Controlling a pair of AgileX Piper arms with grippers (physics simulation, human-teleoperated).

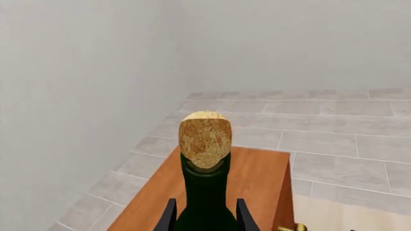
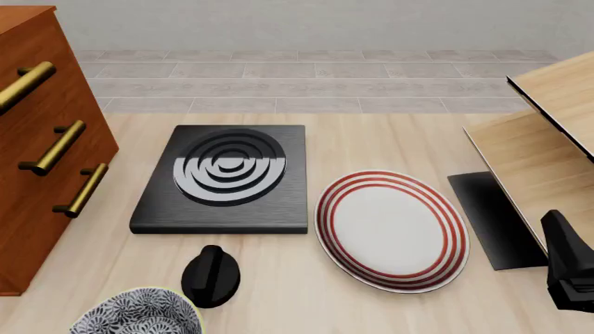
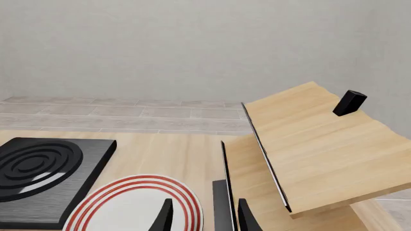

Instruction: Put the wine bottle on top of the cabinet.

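The left gripper [image 1: 205,217] clamps the wine bottle [image 1: 205,192] by its body, above the cabinet [image 1: 257,183] top's near edge; open wood lies beyond. The right gripper [image 3: 203,216] hangs empty, fingers parted, over the plate [image 3: 132,204] rim.

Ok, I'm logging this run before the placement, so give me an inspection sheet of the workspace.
Surface: light wood table, bare patches between items.
Job's things: wine bottle with cork, between the left gripper's fingers, above the cabinet top; cabinet with brass handles at front view's left.
Clutter: black spiral-patterned slab, red-ringed plate, black knob, patterned bowl, pale wood furniture.
Grippers: left gripper shut on the bottle; right gripper open, holding nothing.
Cables: nothing seen.
Surroundings: grey tiled floor, plain wall.
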